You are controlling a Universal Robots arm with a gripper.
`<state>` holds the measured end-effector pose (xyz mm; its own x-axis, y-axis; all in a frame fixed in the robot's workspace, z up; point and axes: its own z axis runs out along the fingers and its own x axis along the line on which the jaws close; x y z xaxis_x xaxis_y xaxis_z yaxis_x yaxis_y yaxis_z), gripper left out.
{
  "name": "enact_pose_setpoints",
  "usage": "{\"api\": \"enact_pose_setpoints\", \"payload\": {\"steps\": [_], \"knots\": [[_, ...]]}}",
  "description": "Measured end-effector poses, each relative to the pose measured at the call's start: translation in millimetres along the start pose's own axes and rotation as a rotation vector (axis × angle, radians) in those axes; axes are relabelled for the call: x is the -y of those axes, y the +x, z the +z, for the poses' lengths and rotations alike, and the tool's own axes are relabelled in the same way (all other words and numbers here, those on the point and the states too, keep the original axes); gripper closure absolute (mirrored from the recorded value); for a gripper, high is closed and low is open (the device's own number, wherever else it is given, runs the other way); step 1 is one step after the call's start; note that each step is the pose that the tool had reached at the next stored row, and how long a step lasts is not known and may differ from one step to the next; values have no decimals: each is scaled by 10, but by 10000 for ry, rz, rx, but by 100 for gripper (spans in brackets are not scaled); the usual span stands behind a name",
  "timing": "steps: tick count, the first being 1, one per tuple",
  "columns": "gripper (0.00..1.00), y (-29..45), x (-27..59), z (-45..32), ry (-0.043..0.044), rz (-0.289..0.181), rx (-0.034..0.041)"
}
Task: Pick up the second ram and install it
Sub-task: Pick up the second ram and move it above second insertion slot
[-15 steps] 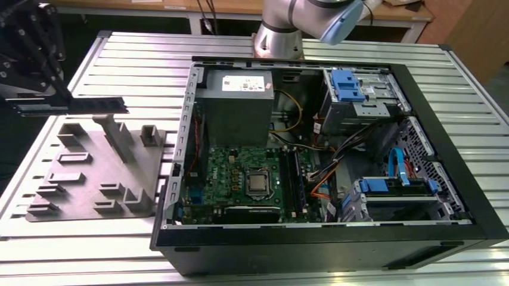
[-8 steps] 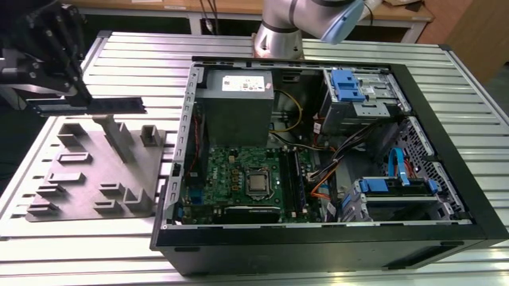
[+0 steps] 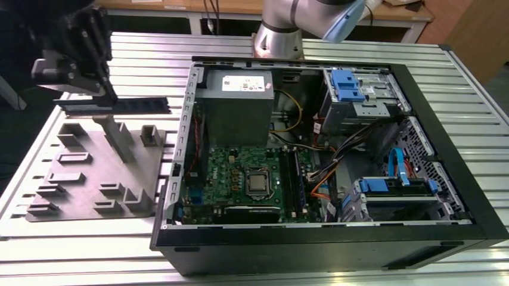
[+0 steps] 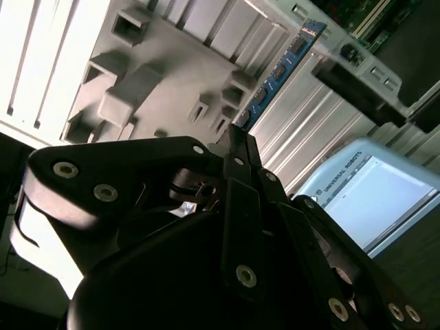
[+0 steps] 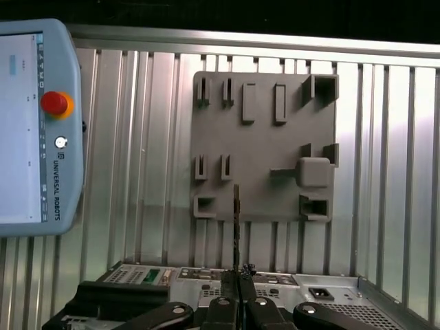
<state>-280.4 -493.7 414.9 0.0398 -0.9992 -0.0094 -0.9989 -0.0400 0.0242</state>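
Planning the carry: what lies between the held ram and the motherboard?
The exterior view shows the computer case's wall and a narrow bare strip of table between the second ram and motherboard.

The slatted silver table (image 3: 159, 44) was bare ribbed metal with a dull brushed sheen. On it, the grey moulded fixture plate (image 3: 83, 173) looked like matt, slightly grainy plastic. The black tower computer case (image 3: 318, 244) had smooth painted sheet-metal walls, and its grey box-shaped power supply (image 3: 238, 113) was unpainted metal. The square green motherboard (image 3: 238, 173) shone faintly. The second ram (image 4: 278, 69), a thin blue-green circuit-board strip, carried dull black chips (image 4: 263, 88). The black gripper (image 5: 237, 276) was matt, studded with bright metal screws (image 4: 246, 276). The pale blue-grey teach pendant (image 5: 27, 137) was smooth plastic.
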Motion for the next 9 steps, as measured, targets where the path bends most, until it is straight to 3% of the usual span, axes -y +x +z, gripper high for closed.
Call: {"api": "enact_pose_setpoints", "payload": {"steps": [9], "knots": [[91, 15, 388, -9, 0, 0, -1]]}}
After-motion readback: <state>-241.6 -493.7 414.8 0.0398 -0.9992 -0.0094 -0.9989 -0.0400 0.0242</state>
